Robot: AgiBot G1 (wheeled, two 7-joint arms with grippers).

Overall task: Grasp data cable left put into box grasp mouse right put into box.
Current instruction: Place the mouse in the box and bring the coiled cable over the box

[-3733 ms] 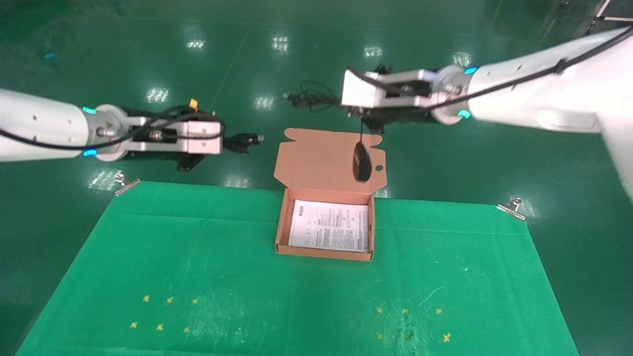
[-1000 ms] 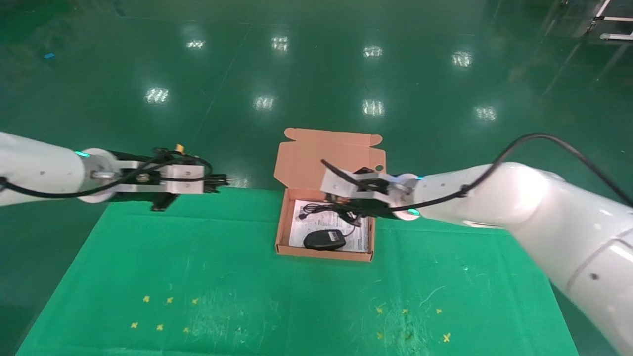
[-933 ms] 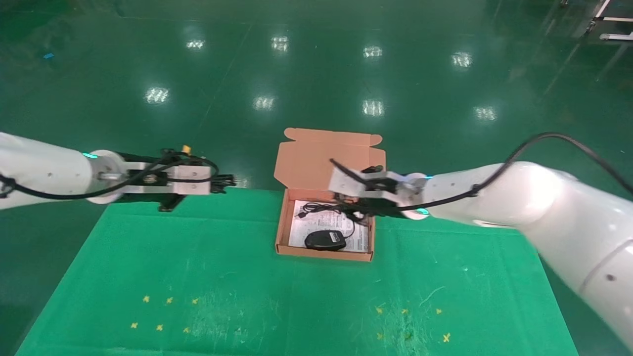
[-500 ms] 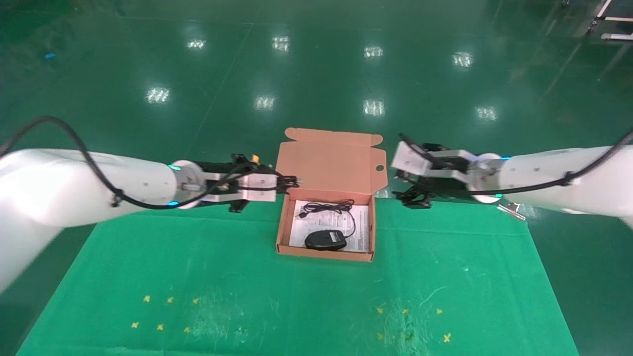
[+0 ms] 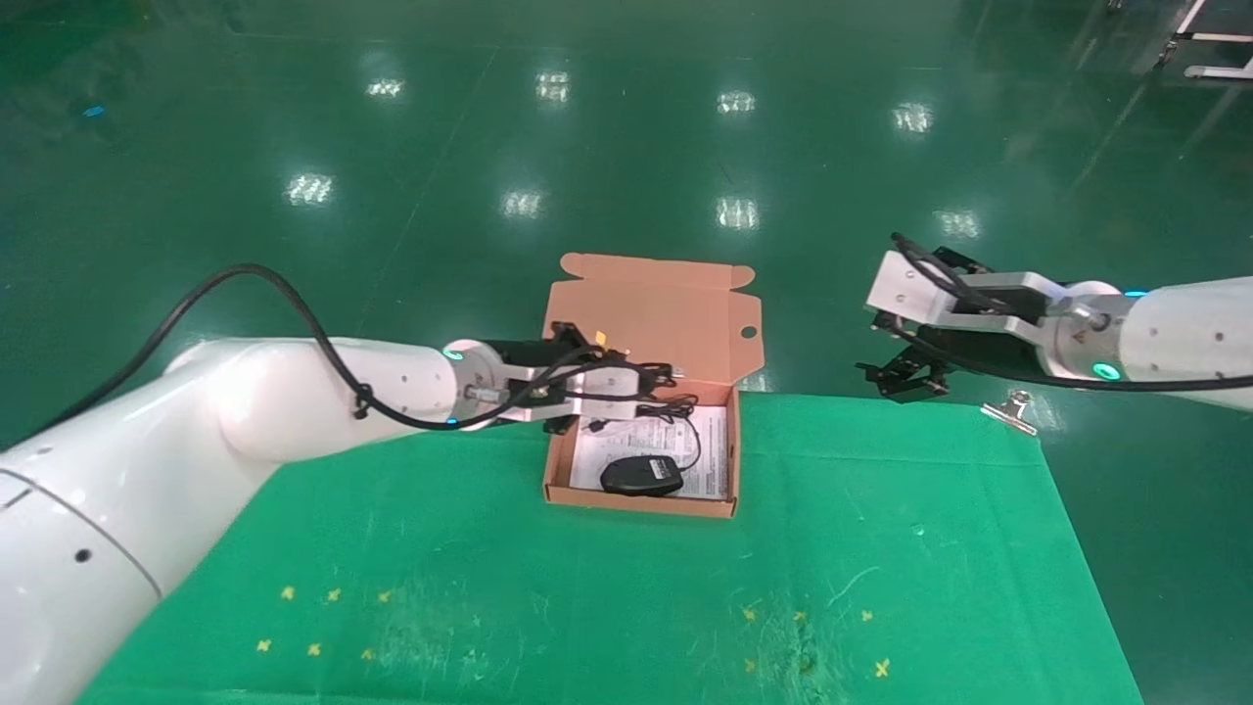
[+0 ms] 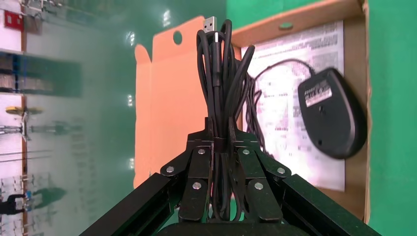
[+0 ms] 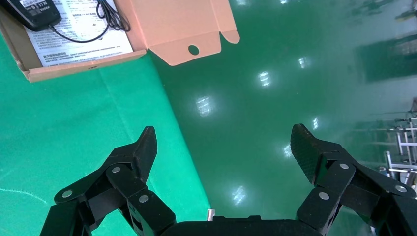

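The orange-brown box [image 5: 558,460] sits open at the back middle of the green cloth, flap lid [image 5: 656,313] standing behind it. The black mouse [image 5: 641,476] lies inside on the white sheet with its cord [image 5: 685,421] coiled behind it. My left gripper [image 5: 658,384] is shut on the data cable [image 6: 219,83], a long black bundle, and holds it over the box's back left part. In the left wrist view the mouse [image 6: 330,113] lies beside the bundle. My right gripper [image 5: 905,377] is open and empty, off to the right of the box past the cloth's back edge; in its own wrist view it [image 7: 223,142] hangs over the floor.
The green cloth [image 5: 607,568] covers the table, held by a metal clip [image 5: 1013,409] at the back right corner. Small yellow crosses [image 5: 323,619] mark the cloth near the front left and front right [image 5: 812,636]. Shiny green floor lies beyond.
My left arm has moved right, bringing the data cable from beside the box to over its back part. My right arm has pulled further right and down, away from the box.
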